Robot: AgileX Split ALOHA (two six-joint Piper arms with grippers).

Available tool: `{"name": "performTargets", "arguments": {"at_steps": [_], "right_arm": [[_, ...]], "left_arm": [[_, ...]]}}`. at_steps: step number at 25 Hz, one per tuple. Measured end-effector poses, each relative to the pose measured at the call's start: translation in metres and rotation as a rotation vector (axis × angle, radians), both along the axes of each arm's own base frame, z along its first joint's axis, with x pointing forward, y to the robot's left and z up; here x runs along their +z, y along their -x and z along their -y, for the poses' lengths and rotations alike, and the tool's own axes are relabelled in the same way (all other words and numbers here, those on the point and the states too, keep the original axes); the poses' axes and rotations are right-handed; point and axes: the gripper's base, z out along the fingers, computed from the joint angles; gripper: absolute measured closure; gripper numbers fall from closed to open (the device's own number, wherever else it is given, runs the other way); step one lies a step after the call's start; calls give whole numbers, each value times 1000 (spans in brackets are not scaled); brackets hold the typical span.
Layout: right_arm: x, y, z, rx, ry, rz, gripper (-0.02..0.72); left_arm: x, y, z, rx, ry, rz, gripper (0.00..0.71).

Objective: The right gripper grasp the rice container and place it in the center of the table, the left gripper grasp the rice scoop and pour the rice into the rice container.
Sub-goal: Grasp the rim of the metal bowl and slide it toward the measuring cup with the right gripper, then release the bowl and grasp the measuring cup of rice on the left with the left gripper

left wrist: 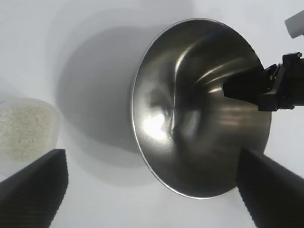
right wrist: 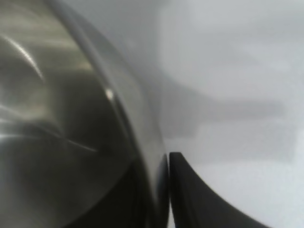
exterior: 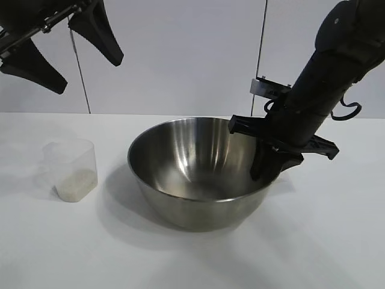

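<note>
At the far left the left gripper (exterior: 60, 57) is hanging high with fingers spread wide, the small translucent plastic rice scoop (exterior: 72, 168) holding white rice (exterior: 76, 182) is sitting below on the white table (exterior: 337, 241), and the large shiny steel rice container (exterior: 198, 174) is standing mid-table with the right gripper (exterior: 271, 165) straddling its right rim, grip uncertain.

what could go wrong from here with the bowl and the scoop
1. The right pincer straddles the rice container's rim, one finger inside, one outside; withdrawing at a slant might drag or tip the bowl.
2. The rice scoop stands close beside the bowl, so a shifted bowl may knock it and spill rice.
3. The open left pincer hangs high above it.
</note>
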Motion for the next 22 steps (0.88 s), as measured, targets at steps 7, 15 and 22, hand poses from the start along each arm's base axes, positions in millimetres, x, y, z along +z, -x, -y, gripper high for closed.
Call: {"name": "performTargets", "arguments": {"at_steps": [7,15,22], "right_arm": [[2,3,-1,2,-16,-32,120],[60,-1,2,-2,-64,40,20],[103,3,43,-88,-91,77,20]], "left_arm": [[0,0,0,0,0,0,18],[0,0,0,-1,0,0,18],[1,-2,0,1,-3,24,18]]}}
